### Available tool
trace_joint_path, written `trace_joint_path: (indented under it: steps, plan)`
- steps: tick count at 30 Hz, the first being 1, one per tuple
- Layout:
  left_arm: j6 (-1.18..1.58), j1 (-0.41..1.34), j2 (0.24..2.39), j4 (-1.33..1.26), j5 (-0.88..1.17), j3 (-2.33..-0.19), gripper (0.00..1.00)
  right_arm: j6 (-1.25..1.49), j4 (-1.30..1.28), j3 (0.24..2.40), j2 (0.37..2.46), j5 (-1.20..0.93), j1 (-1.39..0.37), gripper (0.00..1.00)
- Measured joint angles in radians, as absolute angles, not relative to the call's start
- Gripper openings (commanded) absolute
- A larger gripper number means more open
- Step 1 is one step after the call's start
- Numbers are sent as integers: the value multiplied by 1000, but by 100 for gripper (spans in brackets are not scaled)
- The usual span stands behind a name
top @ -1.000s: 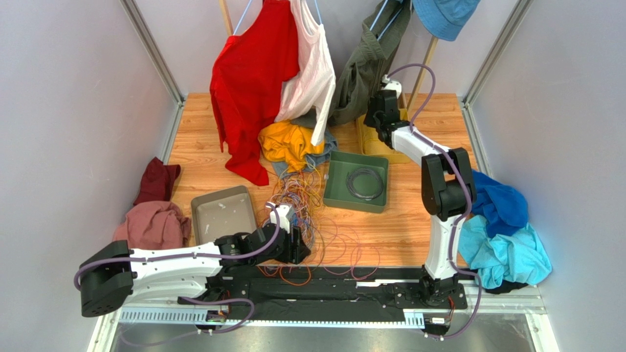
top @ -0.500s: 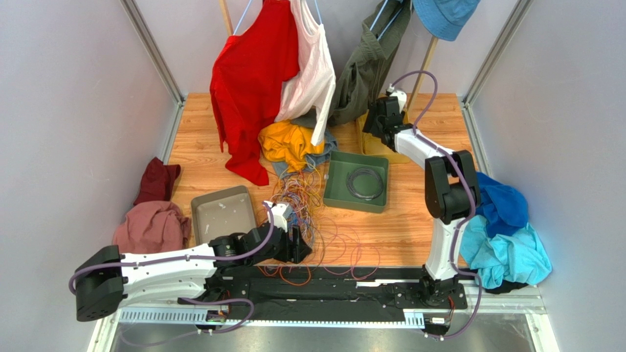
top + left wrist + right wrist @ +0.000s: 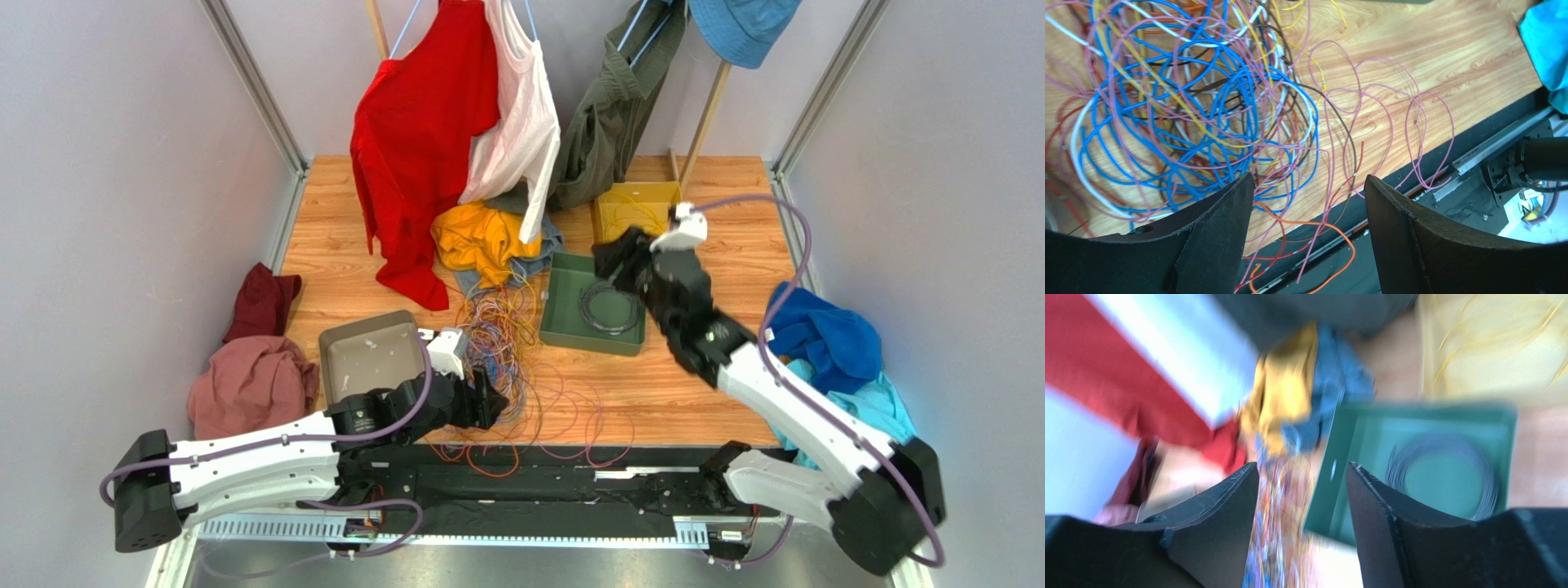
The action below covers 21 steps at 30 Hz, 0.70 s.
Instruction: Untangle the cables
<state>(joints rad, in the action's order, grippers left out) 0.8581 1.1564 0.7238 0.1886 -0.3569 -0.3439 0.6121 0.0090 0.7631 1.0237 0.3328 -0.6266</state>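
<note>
The left gripper [image 3: 489,402] is hovering at the near edge of the cables [image 3: 501,328]; the right gripper [image 3: 605,260] is hanging over the green tray [image 3: 551,309] with its dark coil [image 3: 589,310].

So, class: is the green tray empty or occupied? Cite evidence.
Occupied: a dark ring-shaped coil lies inside the green tray, seen from above.

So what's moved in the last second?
The right gripper swung from the far back edge down toward the green rectangular tray, jaws open and empty. The left gripper shifted slightly left at the near edge of the tangle of thin coloured cables, open. Cables and tray stayed put.
</note>
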Motion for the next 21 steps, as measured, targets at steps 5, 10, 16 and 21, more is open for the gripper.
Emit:
trace_joint_path:
  steps: [5, 10, 16, 21]
  plan:
    - [870, 1156, 654, 258, -399, -344, 76, 658, -31, 522, 796, 366, -823, 58]
    - [871, 1156, 611, 306, -428, -344, 74, 670, -73, 420, 774, 393, -1033, 58]
    - [838, 1156, 750, 267, -416, -405, 57, 688, -53, 350, 871, 418, -1159, 58]
    - [804, 1156, 993, 188, -367, -509, 56, 692, -22, 326, 900, 417, -1179, 58]
